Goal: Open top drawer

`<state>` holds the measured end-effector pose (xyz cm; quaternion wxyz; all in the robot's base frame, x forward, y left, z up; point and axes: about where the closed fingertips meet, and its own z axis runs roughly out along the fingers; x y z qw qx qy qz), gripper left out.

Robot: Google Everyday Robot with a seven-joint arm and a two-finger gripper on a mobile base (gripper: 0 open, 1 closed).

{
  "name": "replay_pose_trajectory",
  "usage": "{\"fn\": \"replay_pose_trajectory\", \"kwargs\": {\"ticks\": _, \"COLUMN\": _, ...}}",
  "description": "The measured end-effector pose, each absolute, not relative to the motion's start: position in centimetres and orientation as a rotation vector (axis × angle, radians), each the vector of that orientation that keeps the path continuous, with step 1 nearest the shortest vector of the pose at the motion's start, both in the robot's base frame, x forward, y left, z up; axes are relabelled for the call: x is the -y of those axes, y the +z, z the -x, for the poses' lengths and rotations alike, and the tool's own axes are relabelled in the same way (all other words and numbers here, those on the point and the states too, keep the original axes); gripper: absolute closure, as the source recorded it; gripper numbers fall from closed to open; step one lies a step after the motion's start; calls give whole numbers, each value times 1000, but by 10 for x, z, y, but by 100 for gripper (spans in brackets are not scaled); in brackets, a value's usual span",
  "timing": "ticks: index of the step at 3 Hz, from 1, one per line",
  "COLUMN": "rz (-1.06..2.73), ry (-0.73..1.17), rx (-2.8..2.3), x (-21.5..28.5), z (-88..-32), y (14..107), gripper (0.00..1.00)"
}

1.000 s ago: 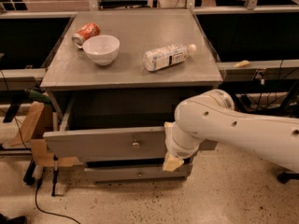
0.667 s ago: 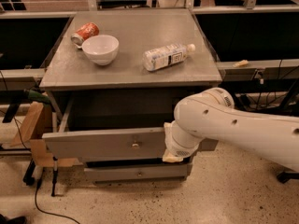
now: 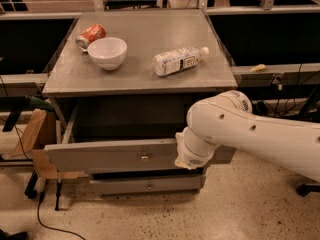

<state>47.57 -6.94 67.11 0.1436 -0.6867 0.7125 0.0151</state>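
Note:
The top drawer (image 3: pixel 110 155) is a wide grey drawer with a small metal knob (image 3: pixel 145 157) at its centre. It stands pulled out from the grey cabinet, and a dark gap shows above it under the tabletop. My white arm comes in from the right. My gripper (image 3: pixel 186 154) is at the right part of the drawer front, to the right of the knob, with its fingers showing at the lower left end of the wrist.
A narrower grey drawer front (image 3: pixel 147 185) sits below. On the cabinet top (image 3: pixel 150 54) lie a white bowl (image 3: pixel 107 52), a red can (image 3: pixel 90 35) on its side and a plastic bottle (image 3: pixel 178 60) on its side. A cardboard box (image 3: pixel 36 141) and cables are at the left.
The arm and wrist have shifted very slightly. The drawer stands pulled out slightly further than before.

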Motion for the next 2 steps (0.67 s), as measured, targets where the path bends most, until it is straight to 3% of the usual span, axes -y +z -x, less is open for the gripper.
{"fn": "replay_pose_trajectory", "kwargs": {"ticks": 2, "rz": 1990, "ry": 42, "rx": -2048, "x": 69, "z": -475, "y": 678, "gripper": 58}}
